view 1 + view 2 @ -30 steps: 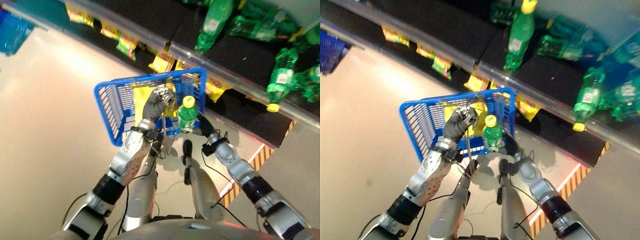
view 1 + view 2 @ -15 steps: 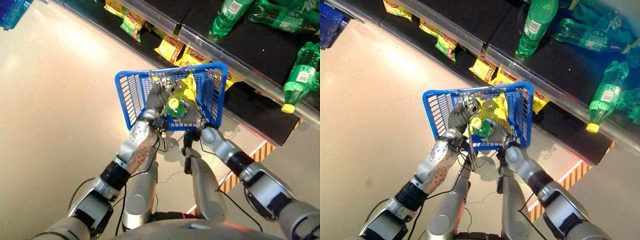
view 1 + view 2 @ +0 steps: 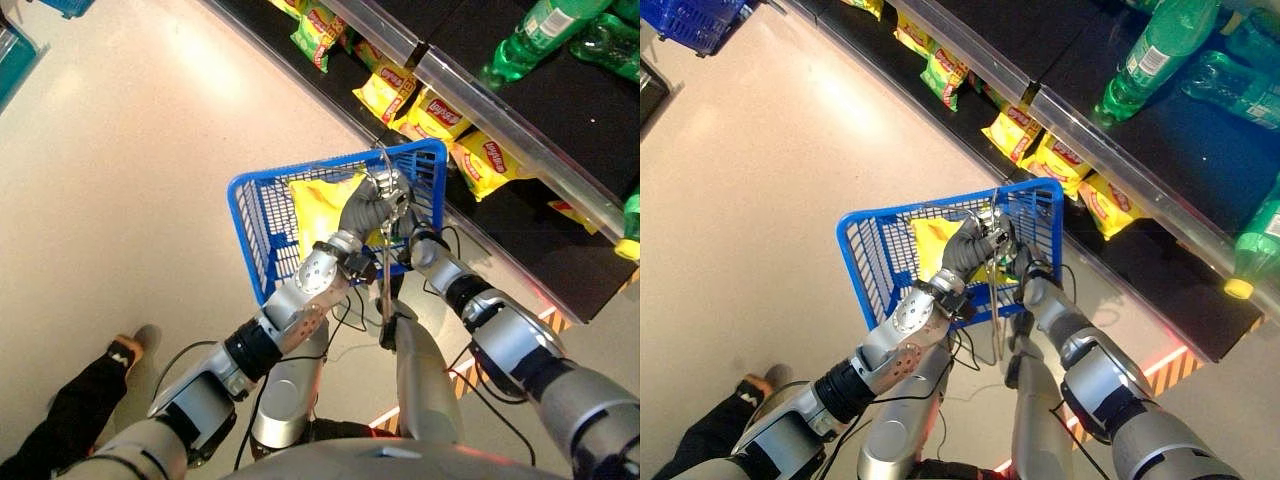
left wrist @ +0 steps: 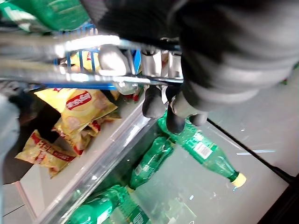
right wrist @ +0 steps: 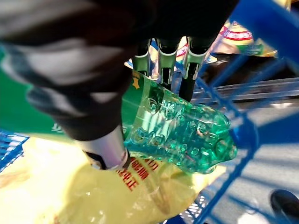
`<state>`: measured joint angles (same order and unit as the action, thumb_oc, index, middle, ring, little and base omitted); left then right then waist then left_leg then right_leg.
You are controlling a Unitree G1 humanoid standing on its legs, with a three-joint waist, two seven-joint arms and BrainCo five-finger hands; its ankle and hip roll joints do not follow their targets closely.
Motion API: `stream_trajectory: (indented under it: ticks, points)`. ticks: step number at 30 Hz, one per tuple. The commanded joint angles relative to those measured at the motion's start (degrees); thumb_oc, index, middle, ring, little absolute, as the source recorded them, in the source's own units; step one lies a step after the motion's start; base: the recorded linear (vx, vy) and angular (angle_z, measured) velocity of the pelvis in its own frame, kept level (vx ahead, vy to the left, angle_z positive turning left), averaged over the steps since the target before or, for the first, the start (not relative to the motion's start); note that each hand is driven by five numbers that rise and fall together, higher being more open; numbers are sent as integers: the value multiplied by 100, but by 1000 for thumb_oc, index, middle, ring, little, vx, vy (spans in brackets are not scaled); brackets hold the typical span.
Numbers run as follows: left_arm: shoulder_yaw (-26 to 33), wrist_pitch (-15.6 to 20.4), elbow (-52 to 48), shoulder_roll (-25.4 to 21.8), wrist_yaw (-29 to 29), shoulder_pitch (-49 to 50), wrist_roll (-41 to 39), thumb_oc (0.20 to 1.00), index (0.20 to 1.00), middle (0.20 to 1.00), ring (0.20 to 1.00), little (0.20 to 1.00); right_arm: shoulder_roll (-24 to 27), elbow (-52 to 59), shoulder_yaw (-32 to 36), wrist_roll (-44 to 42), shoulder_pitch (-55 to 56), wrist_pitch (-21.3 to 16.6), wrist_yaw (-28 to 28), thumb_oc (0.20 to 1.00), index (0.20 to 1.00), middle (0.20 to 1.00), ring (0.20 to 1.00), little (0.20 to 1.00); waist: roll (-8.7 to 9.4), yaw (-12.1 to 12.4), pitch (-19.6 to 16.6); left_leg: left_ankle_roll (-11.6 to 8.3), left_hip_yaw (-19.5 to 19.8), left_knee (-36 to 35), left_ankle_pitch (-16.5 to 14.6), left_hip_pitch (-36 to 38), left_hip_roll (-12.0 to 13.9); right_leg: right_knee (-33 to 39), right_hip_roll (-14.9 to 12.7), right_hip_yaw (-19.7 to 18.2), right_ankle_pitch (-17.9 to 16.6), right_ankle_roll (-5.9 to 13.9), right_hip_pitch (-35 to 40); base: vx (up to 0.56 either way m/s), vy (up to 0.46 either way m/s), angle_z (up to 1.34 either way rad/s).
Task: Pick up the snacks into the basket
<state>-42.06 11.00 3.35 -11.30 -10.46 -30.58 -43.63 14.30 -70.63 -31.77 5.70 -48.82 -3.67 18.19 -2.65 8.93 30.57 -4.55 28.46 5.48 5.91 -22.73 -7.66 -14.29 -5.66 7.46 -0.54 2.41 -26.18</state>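
Inside the basket (image 3: 865, 262), by its shelf-side wall, your right hand (image 5: 112, 149) clamps the bottle (image 5: 182, 133) above a snack bag (image 3: 320, 205); lower gently, while the left hand (image 3: 368, 205) grips the handles (image 4: 93, 44).

You've got silver-grey arms with black bands and perforated forearm shells. Left hand (image 3: 368, 208) and right hand (image 5: 140, 28): dark ribbed covers, silver fingers (image 5: 161, 60), dark tips. Person's leg (image 3: 70, 410): dark trousers, black-and-tan shoe.
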Motion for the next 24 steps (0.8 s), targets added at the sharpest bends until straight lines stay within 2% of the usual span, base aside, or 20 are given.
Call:
stream_trajectory:
  ticks: [1, 14, 15, 16, 20, 24]
  points:
    - [103, 499, -1519, 601, 465, -861, 52, 200, 200, 200, 200, 200, 108, 163, 179, -355, -568, -163, 148, 200, 200, 200, 200, 200, -216, -21, -78, 369, -239, 6, -364, 277, -513, 225, -79, -173, 128, 399, 97, -4, 2, 5]
    - [102, 455, -1593, 573, 443, -881, 53, 200, 200, 200, 200, 200, 55, -29, 82, -308, -705, -47, 81, 200, 200, 200, 200, 200, -216, -18, -78, 388, -260, -4, -377, 279, -514, 246, -93, -173, 110, 398, 92, -1, 0, 0]
    - [112, 457, -1588, 574, 440, -877, 62, 200, 200, 200, 200, 200, 56, -33, 76, -311, -688, -47, 52, 344, 344, 344, 344, 344, -216, -18, -78, 387, -265, -4, -376, 279, -513, 244, -96, -170, 110, 396, 92, 0, 0, 0]
    - [138, 453, -1551, 565, 433, -833, 86, 200, 200, 200, 200, 200, 31, -18, 54, -364, -657, -55, -25, 1000, 1000, 1000, 1000, 1000, -211, -32, -78, 384, -279, -2, -398, 321, -506, 238, -91, -172, 139, 388, 124, 0, 0, 0]
    - [293, 456, -1488, 489, 393, -732, 187, 200, 200, 200, 200, 200, -36, 299, 154, -662, -478, -160, -13, 1000, 1000, 1000, 1000, 1000, -154, -64, -78, 383, -305, -20, -376, 380, -490, 282, -81, -205, 107, 395, 192, 0, 0, 0]
    - [1015, 448, -1128, 206, 53, -296, 677, 200, 200, 200, 200, 200, 25, 2396, 317, -782, 512, -349, 8, 1000, 1000, 1000, 1000, 1000, 124, -216, -104, 391, -398, -65, -397, 577, -403, 341, -26, -289, 113, 385, 384, 40, 10, -1]
